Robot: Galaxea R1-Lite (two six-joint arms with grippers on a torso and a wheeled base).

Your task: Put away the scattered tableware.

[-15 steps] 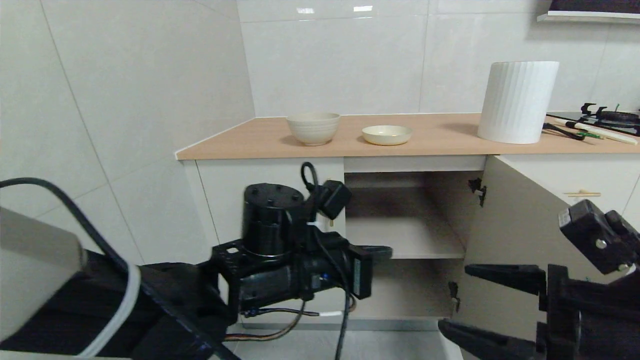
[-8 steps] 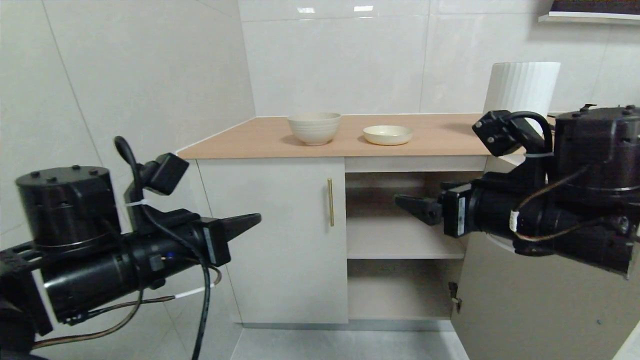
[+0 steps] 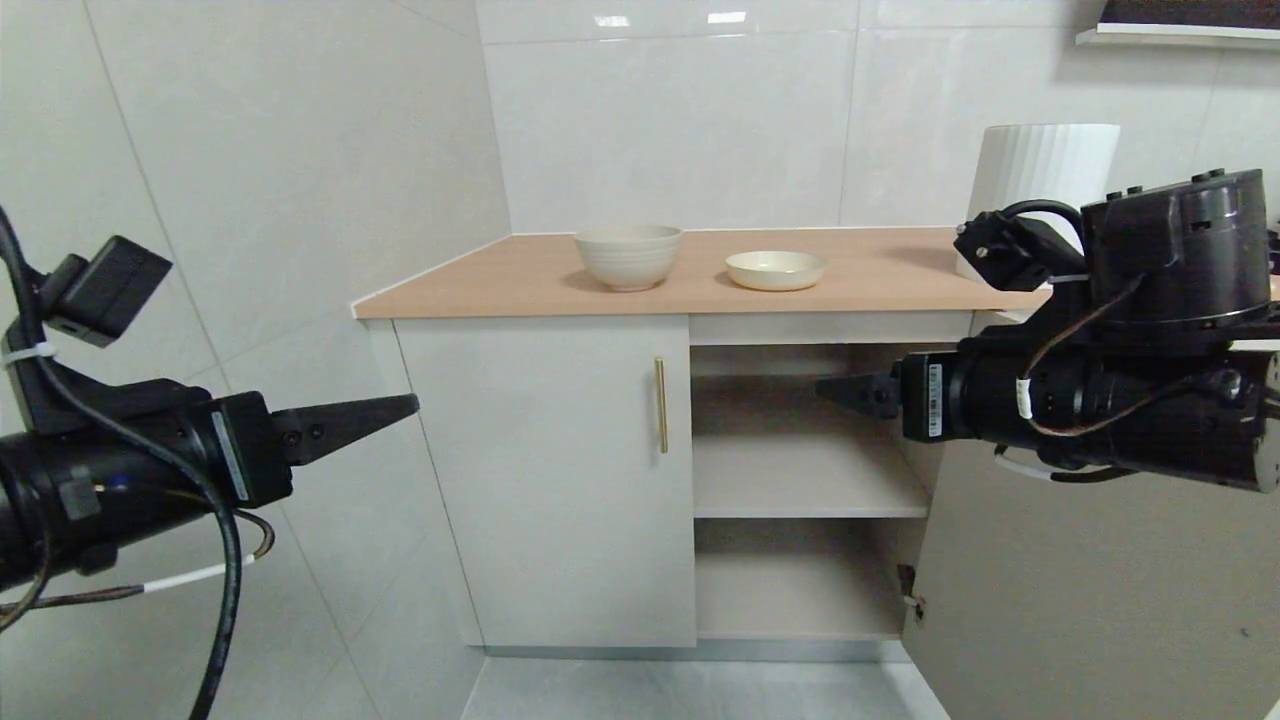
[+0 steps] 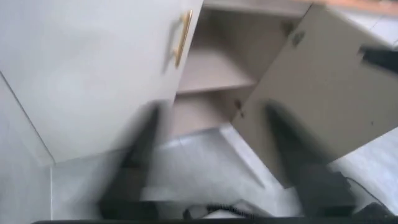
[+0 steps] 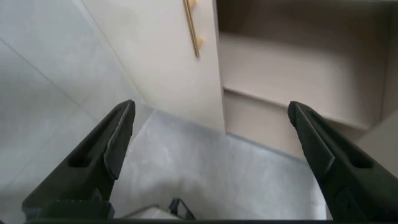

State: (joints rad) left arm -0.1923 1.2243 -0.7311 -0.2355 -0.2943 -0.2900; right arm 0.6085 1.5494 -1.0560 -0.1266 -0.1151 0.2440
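Observation:
A cream ribbed bowl (image 3: 628, 256) and a shallow cream plate (image 3: 775, 270) stand side by side on the wooden counter (image 3: 500, 285), near its front. My left gripper (image 3: 405, 405) hangs at the far left, below counter height, beside the closed cabinet door (image 3: 560, 480). Its fingers (image 4: 134, 168) are spread wide and hold nothing. My right gripper (image 3: 828, 388) hovers in front of the open cabinet's upper compartment, pointing left, with its fingers (image 5: 112, 143) far apart and nothing between them. Both grippers are well below and away from the bowl and plate.
The cabinet's right door (image 3: 1050, 600) stands swung open, showing a bare shelf (image 3: 800, 480) and a lower compartment. The left door carries a gold handle (image 3: 660, 405). A tall white ribbed container (image 3: 1040, 170) stands on the counter behind my right arm. A tiled wall closes the left side.
Both arms have risen from low in front of the cabinet. The left gripper swung out to the left, uncovering the closed door. The right gripper came up level with the open compartment.

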